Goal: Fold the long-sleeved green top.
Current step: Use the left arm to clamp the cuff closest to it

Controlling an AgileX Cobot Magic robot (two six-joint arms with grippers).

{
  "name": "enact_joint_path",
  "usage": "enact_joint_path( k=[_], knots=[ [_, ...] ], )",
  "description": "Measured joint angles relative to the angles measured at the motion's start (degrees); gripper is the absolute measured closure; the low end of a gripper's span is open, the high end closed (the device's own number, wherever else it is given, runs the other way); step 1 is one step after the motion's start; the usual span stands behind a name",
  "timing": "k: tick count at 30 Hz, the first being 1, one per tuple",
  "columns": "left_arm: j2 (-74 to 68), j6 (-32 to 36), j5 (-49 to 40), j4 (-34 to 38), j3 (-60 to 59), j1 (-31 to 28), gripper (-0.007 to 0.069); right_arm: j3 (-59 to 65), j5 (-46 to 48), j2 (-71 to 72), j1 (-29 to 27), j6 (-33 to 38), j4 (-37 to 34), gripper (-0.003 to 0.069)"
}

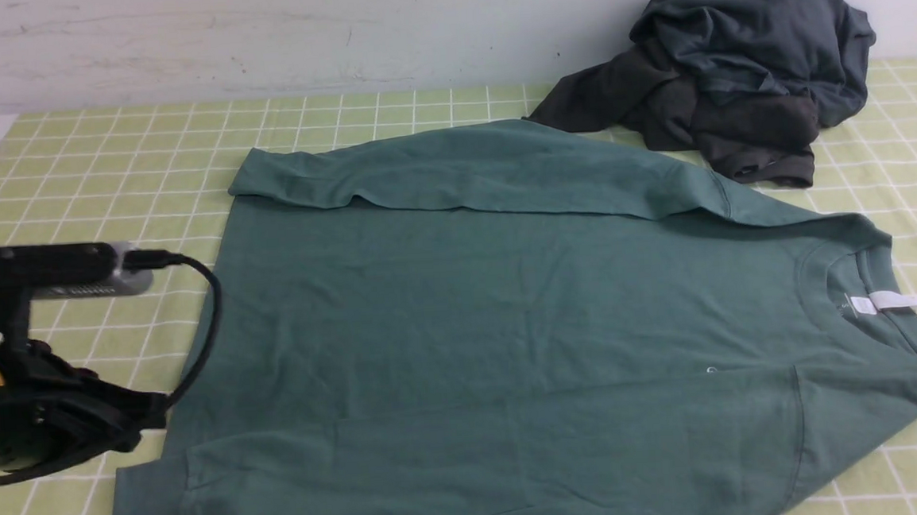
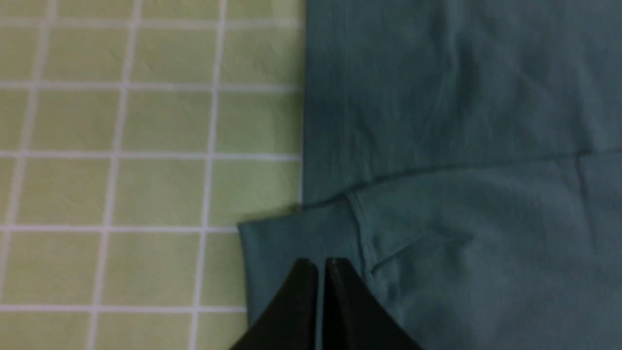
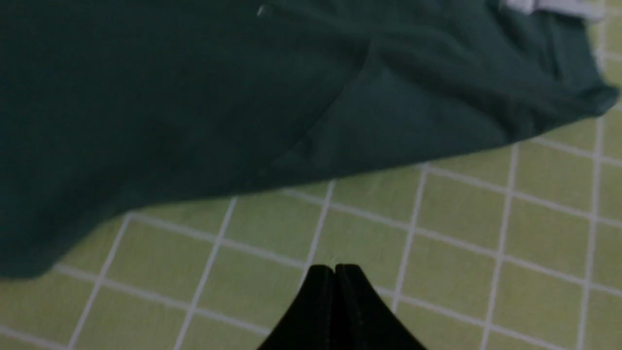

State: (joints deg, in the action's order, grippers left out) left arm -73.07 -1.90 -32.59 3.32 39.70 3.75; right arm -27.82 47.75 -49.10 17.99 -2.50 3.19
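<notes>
So the desk point(image 1: 916, 182) has green checks, white wall point(image 1: 294, 37) behind; left hand's point(image 2: 321, 265) fingertips are nearly together, right hand's point(image 3: 335, 270) pressed shut.

The near sleeve of the green long-sleeved top point(image 1: 519, 461) runs out of my sight at the bottom, and the printing on its white neck label point(image 1: 896, 300) is unreadably small.

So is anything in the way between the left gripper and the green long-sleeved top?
Nothing visible is: the left gripper hovers beside or over the teal-green cotton long-sleeved top, with no object between.
</notes>
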Motion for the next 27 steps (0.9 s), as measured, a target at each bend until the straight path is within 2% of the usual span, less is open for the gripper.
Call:
enact_joint_path(
  k=[2, 4, 5, 8, 11, 17, 19, 21, 24, 26, 27],
  knots=[
    [-5.4, 2.6, -2.4, 3.7, 2.6, -1.3, 0.0614, 0.0, 0.6, -2.7, 2.1, 5.4, -3.2, 0.0666],
    [-7.8, 3.7, -3.4, 4.8, 4.0, -2.3, 0.0614, 0.0, -0.2, -3.6, 2.8, 7.4, -4.8, 0.0666],
    [-11.8, 5.2, -4.5, 5.9, 6.3, -3.9, 0.0606, 0.0, -2.9, -4.8, 3.5, 10.1, -7.0, 0.0666],
    [-16.7, 6.4, -5.9, 6.4, 9.0, -6.5, 0.0581, 0.0, -6.0, -5.3, 3.7, 12.2, -9.6, 0.0666],
    [-20.9, 6.7, -7.1, 6.2, 10.7, -8.3, 0.0506, -0.1, -6.6, -5.3, 3.7, 12.8, -10.5, 0.0666],
    [-25.8, 6.8, -7.6, 6.1, 11.5, -8.4, 0.0339, -0.1, -6.6, -5.3, 3.7, 13.0, -10.7, 0.0666],
    [-26.4, 6.8, -7.7, 5.9, 12.0, -8.4, 0.0321, -0.1, -6.8, -5.3, 3.7, 13.0, -10.7, 0.0666],
    [-26.5, 6.8, -7.8, 5.8, 12.2, -8.3, 0.0337, -0.1, -7.1, -5.3, 3.7, 13.0, -10.8, 0.0666],
    [-26.5, 7.3, -8.1, 5.9, 12.6, -7.7, 0.0435, -0.1, -7.3, -5.3, 3.7, 13.0, -10.8, 0.0666],
    [-26.0, 9.2, -9.7, 5.5, 14.0, -5.9, 0.0562, -0.1, -7.4, -5.3, 3.7, 13.1, -10.8, 0.0666],
    [-25.4, 9.9, -10.5, 5.4, 14.7, -4.9, 0.0580, -0.1, -7.4, -5.3, 3.7, 13.1, -10.8, 0.0666]
  ],
)
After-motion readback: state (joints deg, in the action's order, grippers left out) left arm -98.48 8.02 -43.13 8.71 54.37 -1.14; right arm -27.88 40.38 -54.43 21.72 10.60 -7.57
